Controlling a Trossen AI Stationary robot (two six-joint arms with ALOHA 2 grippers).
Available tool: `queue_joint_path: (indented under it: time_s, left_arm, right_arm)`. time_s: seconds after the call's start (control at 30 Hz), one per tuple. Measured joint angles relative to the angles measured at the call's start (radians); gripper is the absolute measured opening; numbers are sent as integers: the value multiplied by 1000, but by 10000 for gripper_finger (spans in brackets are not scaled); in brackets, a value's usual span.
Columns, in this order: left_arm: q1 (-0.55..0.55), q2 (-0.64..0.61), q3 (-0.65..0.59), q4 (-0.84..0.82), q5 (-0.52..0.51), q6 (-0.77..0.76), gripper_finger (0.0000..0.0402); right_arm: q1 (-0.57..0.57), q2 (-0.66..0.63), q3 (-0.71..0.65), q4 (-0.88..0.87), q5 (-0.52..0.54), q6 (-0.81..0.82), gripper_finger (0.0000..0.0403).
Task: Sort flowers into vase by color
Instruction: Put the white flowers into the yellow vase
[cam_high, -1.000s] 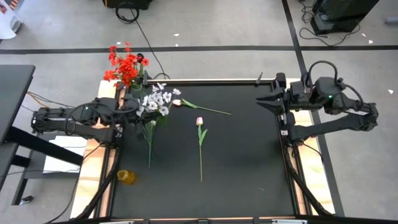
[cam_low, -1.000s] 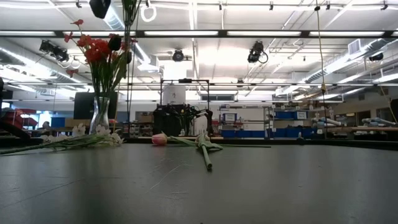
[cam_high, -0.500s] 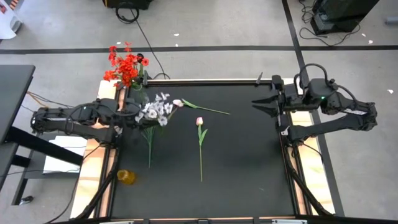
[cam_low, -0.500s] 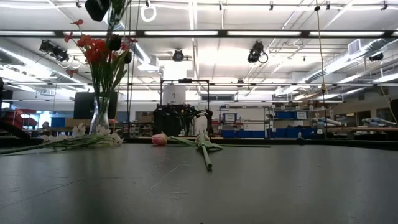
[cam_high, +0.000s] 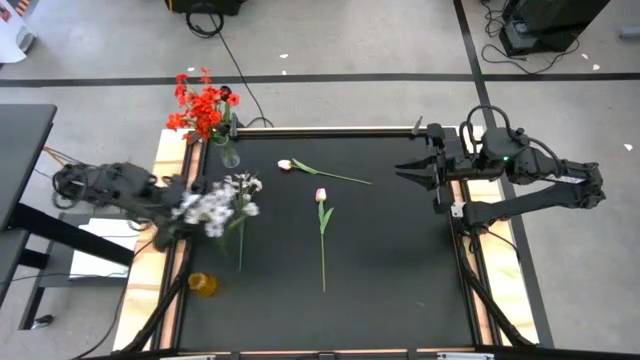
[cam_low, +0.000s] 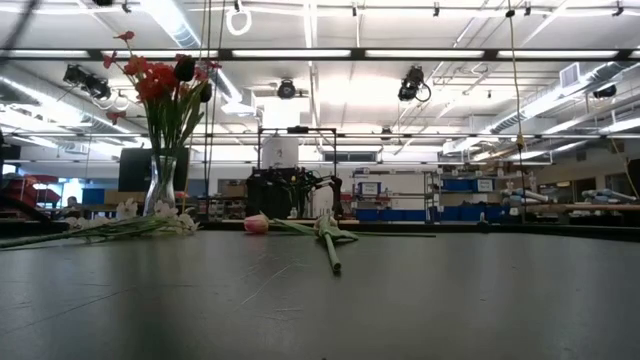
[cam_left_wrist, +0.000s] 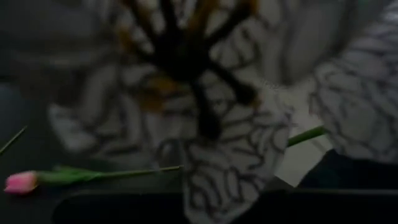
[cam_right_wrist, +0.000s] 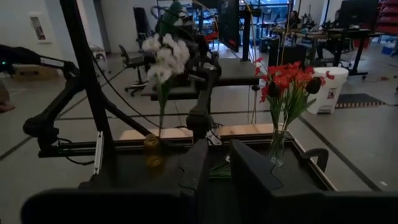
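Flowers, count: one red spray (cam_high: 203, 104) standing in a clear glass vase (cam_high: 229, 155); one white spray (cam_high: 216, 203) lifted off the table; two pink tulips lying flat; more white blossoms (cam_low: 150, 214) lie on the table in the low view, number not clear.
Vases, count: the clear one at the far left corner of the table; one small amber vase (cam_high: 203, 284) at the left edge, nearer the front, holding nothing.
White spray: many small white blossoms bunched at the top of a thin green stem, blurred in the overhead view; the right wrist view shows it upright in the air (cam_right_wrist: 165, 55).
Tulip one (cam_high: 321, 196): pale pink bud, long straight green stem with leaves, lying mid-table, bud toward the far edge.
Tulip two (cam_high: 285, 165): pink bud near the clear vase, stem running off to the right.
Left gripper (cam_high: 178, 212): over the table's left edge, fingers pressed together on the white spray stem.
Right gripper (cam_high: 408, 169): hangs over the far right part of the table, its two fingers slightly apart, pinching nothing.
Open room: the black table (cam_high: 400, 260) is bare across its right half and front; the flowers lie in the left and middle.
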Motion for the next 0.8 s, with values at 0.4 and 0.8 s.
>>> queue_joint_path:
  time_s: [0.4,0.8]
  left_arm:
    - [-107,-134,1,-87,329,75,6]
    - [-108,-150,0,-173,402,211,6]
  right_arm:
    - [0,50,0,0,0,0,76]
    - [0,108,0,0,0,0,76]
